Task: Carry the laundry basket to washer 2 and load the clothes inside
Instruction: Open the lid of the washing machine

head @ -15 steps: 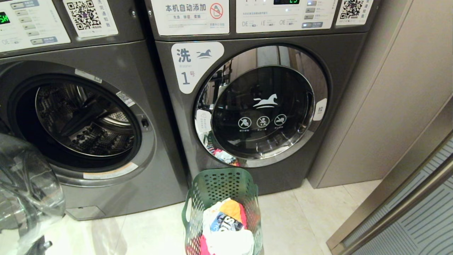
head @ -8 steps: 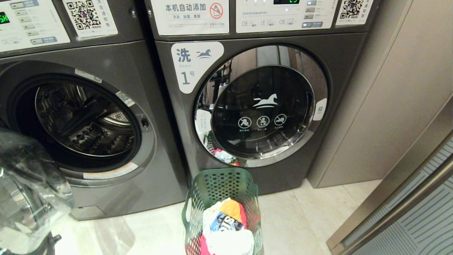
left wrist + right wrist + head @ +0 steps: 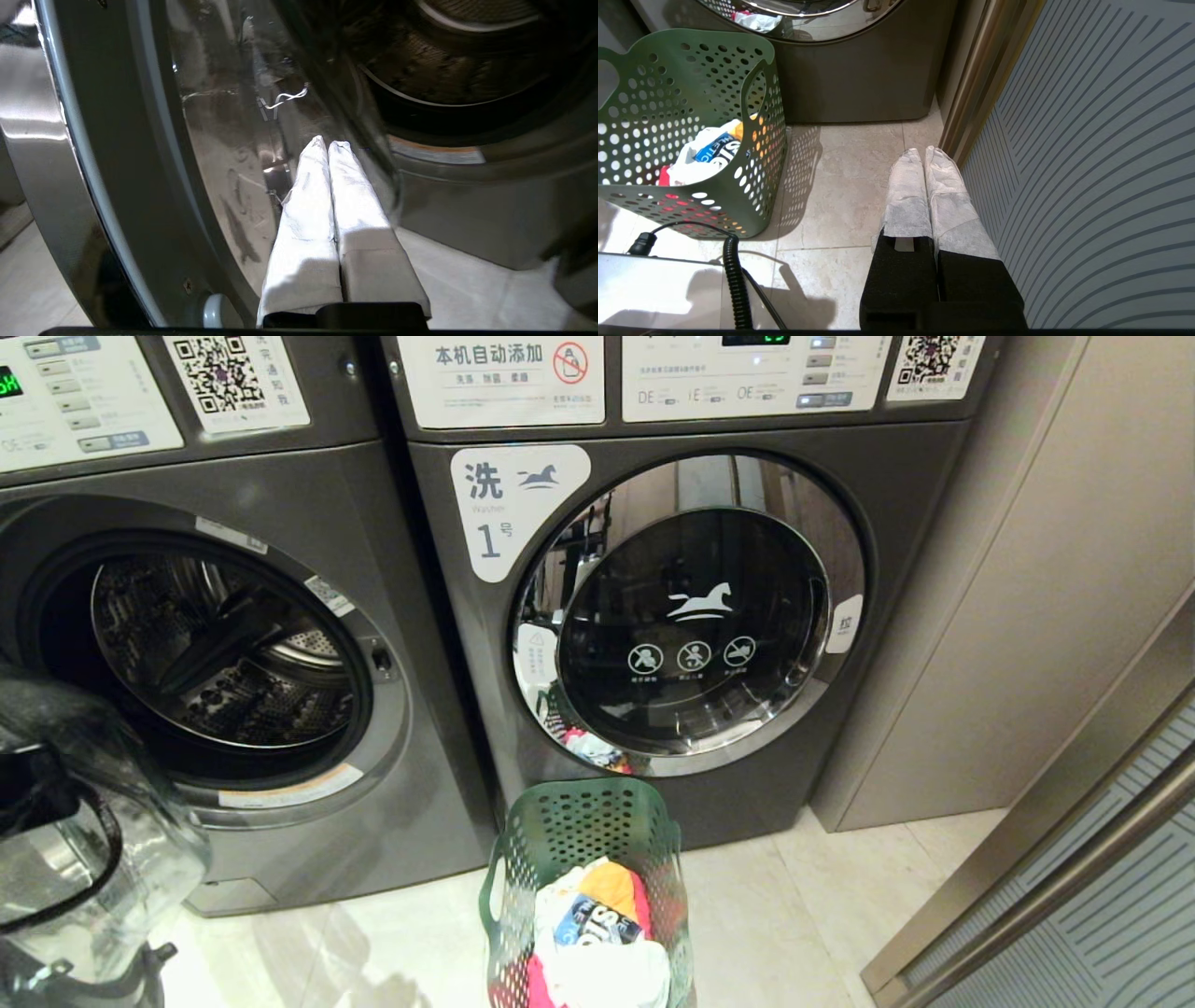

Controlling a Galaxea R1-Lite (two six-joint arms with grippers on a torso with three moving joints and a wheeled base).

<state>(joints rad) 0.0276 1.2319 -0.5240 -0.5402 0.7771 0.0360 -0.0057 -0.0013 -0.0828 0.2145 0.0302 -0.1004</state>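
Note:
The green laundry basket (image 3: pixel 579 817) stands on the floor in front of the washer labelled 1 (image 3: pixel 691 616). The clothes (image 3: pixel 597 933) lie in it: white with blue lettering, orange and pink. To the left is an open washer, taken as washer 2 (image 3: pixel 401 644), its number out of view and its drum (image 3: pixel 224 653) empty. My left gripper (image 3: pixel 327 145) is shut and empty, close beside the inner glass of that washer's open door (image 3: pixel 219 140). My right gripper (image 3: pixel 924 151) is shut and empty, low over the tiles to the right of the basket (image 3: pixel 691 60).
The open door's glass bowl (image 3: pixel 103 859) fills the lower left corner, with a dark part of my left arm (image 3: pixel 37 793) showing through it. A beige cabinet (image 3: pixel 1027 569) and a striped panel (image 3: pixel 1087 163) close off the right. A coiled black cable (image 3: pixel 733 280) lies by the basket.
My left arm has risen behind the open door, and a dark part of it now shows through the glass. The basket, the clothes and my right gripper have not moved.

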